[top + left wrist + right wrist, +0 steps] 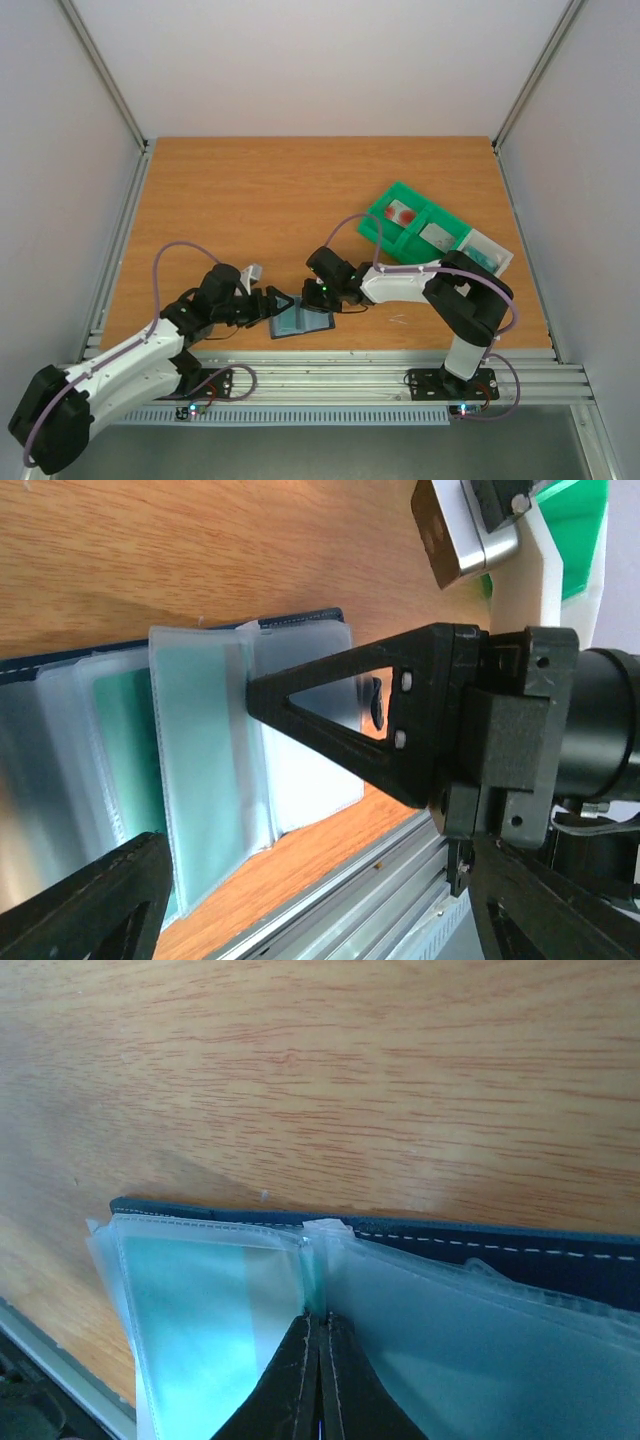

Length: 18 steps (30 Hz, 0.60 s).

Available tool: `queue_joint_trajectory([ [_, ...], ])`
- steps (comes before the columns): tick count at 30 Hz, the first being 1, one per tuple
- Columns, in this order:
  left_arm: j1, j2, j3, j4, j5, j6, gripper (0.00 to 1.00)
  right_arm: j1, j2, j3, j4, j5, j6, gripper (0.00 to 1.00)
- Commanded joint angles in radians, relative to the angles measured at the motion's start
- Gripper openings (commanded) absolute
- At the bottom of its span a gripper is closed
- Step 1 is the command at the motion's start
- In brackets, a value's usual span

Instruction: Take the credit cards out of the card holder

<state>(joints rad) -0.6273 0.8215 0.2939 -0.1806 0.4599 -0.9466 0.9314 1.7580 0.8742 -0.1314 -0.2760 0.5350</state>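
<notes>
The slate-blue card holder (pixel 300 322) lies open near the table's front edge, its clear plastic sleeves fanned out (pixel 210 750). A teal credit card (pixel 190 1310) shows inside one sleeve. My right gripper (pixel 320 1318) is shut, its tips set at the fold where the sleeves meet; a thin teal edge stands just beyond them, and I cannot tell whether it is pinched. My left gripper (pixel 205 765) is open wide and straddles the sleeves from the left, with one finger (pixel 340 715) lying over them. More credit cards (pixel 402 212) lie in the green tray.
The green compartmented tray (pixel 375 225) stands at the right rear, holding a red-blotched card, a greyish one (pixel 437 237) and a teal one (pixel 485 250). The aluminium rail (pixel 330 370) runs just in front of the holder. Both arms crowd over the holder.
</notes>
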Motion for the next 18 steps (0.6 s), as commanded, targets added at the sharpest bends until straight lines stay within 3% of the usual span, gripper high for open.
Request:
queue_joint_trajectory([
  [1,0.006,0.058,-0.005,0.135,-0.007,-0.035,0.81,0.01,0.015,-0.055,0.035,0.001,0.031,0.01],
  [10,0.008,0.232,-0.022,0.314,0.007,-0.082,0.74,0.009,0.002,-0.109,0.08,0.005,0.061,0.01],
  [18,0.008,0.249,-0.025,0.299,-0.004,-0.067,0.74,0.009,0.001,-0.122,0.088,0.007,0.061,0.01],
])
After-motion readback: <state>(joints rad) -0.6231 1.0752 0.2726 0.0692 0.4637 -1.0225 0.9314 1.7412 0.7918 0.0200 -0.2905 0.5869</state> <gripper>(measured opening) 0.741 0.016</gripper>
